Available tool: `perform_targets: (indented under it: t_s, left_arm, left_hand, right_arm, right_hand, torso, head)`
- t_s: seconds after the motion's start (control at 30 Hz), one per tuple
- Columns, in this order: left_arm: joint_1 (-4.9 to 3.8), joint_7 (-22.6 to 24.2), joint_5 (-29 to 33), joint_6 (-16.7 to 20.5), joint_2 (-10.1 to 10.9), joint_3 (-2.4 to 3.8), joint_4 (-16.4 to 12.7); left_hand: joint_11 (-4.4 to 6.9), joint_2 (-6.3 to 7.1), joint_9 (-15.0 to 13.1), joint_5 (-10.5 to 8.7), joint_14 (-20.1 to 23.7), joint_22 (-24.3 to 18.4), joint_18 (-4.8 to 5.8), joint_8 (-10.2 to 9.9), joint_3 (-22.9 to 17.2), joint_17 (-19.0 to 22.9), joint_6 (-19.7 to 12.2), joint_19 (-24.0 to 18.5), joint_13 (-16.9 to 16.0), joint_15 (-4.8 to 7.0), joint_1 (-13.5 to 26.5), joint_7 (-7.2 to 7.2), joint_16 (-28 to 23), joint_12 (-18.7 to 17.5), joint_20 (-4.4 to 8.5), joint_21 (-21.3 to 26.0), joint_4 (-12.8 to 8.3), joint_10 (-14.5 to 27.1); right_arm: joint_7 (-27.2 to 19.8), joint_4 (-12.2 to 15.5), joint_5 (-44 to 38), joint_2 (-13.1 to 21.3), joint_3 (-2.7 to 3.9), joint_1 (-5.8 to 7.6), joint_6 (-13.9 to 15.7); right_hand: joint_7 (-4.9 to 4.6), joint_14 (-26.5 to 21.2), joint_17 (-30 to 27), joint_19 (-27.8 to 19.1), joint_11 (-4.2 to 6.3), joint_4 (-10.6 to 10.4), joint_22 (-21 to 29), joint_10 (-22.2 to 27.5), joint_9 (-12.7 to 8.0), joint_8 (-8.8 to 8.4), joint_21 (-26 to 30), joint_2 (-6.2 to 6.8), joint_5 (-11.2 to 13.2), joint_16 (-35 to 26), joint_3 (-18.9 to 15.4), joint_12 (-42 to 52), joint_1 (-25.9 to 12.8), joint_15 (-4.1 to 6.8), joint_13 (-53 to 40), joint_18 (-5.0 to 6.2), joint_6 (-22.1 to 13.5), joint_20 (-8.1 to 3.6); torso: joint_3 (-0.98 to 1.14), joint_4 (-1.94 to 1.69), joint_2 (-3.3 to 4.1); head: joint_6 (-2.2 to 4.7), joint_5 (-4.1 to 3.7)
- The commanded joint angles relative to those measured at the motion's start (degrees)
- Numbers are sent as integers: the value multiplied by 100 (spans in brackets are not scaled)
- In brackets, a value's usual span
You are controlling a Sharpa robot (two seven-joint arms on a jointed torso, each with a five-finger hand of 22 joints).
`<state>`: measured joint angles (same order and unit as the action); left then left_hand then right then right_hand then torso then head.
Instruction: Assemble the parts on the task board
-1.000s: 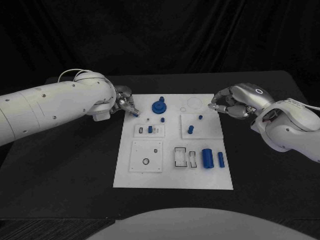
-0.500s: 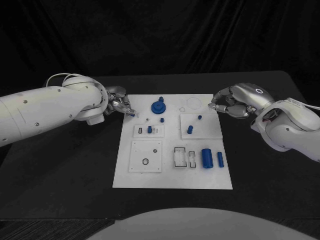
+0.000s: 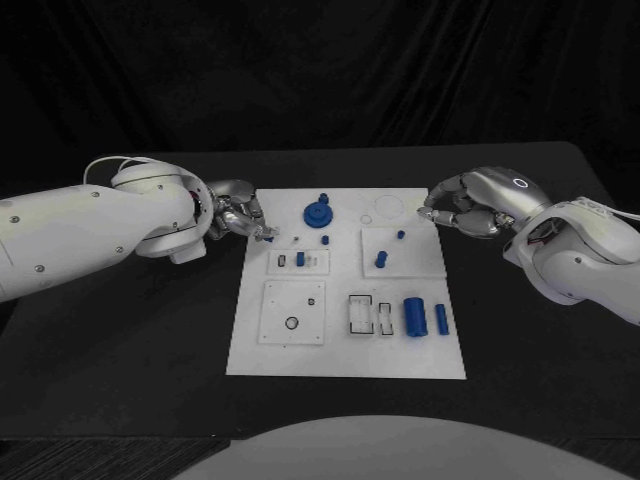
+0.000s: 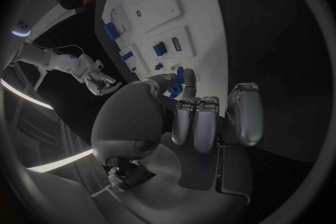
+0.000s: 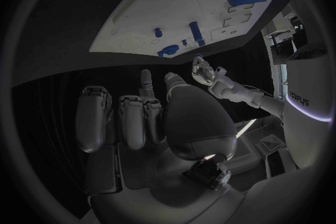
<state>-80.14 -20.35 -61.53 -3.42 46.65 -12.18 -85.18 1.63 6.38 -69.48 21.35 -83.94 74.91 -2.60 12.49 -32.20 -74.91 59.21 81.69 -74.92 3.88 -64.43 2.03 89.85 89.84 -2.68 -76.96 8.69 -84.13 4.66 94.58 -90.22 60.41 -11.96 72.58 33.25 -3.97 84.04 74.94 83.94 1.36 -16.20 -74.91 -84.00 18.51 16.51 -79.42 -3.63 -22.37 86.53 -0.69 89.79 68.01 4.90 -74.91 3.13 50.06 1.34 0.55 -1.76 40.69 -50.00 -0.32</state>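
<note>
With the left hand (image 3: 242, 217) pinching a small blue peg (image 3: 270, 236) at the white board's (image 3: 346, 345) upper left corner and the right hand (image 3: 457, 208) curled empty beside it, line the peg squarely over its hole before pressing.

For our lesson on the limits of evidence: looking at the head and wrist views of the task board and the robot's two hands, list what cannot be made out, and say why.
1. The full length of the small peg the left hand pinches: head view, its fingertips cover part of it.
2. Whether the right hand holds anything: head view, its curled fingers hide the palm.
3. The fine detail of the small blue parts on the task board: too small.
4. The board's far end, right wrist view: cut off at the circle's rim.
</note>
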Motion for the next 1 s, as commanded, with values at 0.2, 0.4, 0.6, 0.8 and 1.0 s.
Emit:
perform_targets:
  t_s: [0.2, 0.4, 0.6, 0.8, 1.0]
  left_arm:
    - [16, -134, 0, 62, 54, 2, -167]
    - [70, -139, 0, 45, 20, 0, -162]
    - [164, -144, 0, 38, -38, -1, -125]
    - [238, -144, 0, 51, -65, -1, -101]
    - [286, -143, 0, 62, -76, -1, -103]
  left_hand:
    - [3, -12, 6, -30, -606, 1068, -72, -37, -217, -1509, 28, -29, -1508, 4, 55, -4, 15, 16, 14, 24, -177, -587]
    - [1, -19, 7, -61, -606, 1067, -72, -40, -211, -1509, 27, -32, -1508, 3, 78, -2, 15, 16, 12, 28, -169, -587]
    - [0, -22, 7, -69, -606, 1067, -72, -40, -209, -1509, 27, -32, -1508, 2, 86, -2, 15, 16, 12, 29, -166, -587]
    - [-1, -28, 7, -82, -606, 1067, -73, -40, -205, -1509, 30, -33, -1508, 2, 98, -1, 15, 16, 11, 31, -161, -587]
    - [-1, -33, 6, -92, -606, 1067, -72, -38, -202, -1509, 35, -32, -1508, 1, 105, -2, 15, 16, 11, 30, -159, -587]
  right_arm:
    - [87, 20, -12, 3, 4, -10, 28]
    - [88, 12, -12, -8, 4, -10, 30]
    - [87, 7, -12, -18, 4, -10, 35]
    - [85, 6, -12, -16, 4, -10, 42]
    - [85, 4, -12, -17, 4, -10, 52]
  right_hand:
    - [-15, 475, 913, 171, -3, 4, -1176, -591, -9, -22, 37, -7, -36, -35, 44, 10, 77, -6, -1497, -61, 42, 23]
    - [-15, 475, 913, 171, -3, 4, -1176, -591, -9, -22, 37, -7, -36, -35, 44, 10, 77, -6, -1497, -61, 42, 23]
    - [-16, 476, 914, 171, -3, 5, -1176, -592, -11, -26, 36, -4, -37, -34, 47, 11, 88, -6, -1498, -61, 41, 23]
    - [-16, 476, 914, 171, -3, 5, -1176, -592, -11, -26, 36, -4, -37, -34, 47, 11, 88, -6, -1498, -61, 41, 23]
    - [-16, 474, 908, 170, -3, 6, -1176, -592, -12, -28, 39, -1, -40, -38, 49, 11, 97, -7, -1499, -61, 41, 23]
  torso:
    - [-4, -8, 11]
    - [-1, 7, 5]
    - [-2, 12, -1]
    - [1, 0, -5]
    - [-1, 6, -5]
  head:
    - [0, 2]
    - [0, 35]
    - [0, 46]
    - [0, 28]
    - [0, 32]
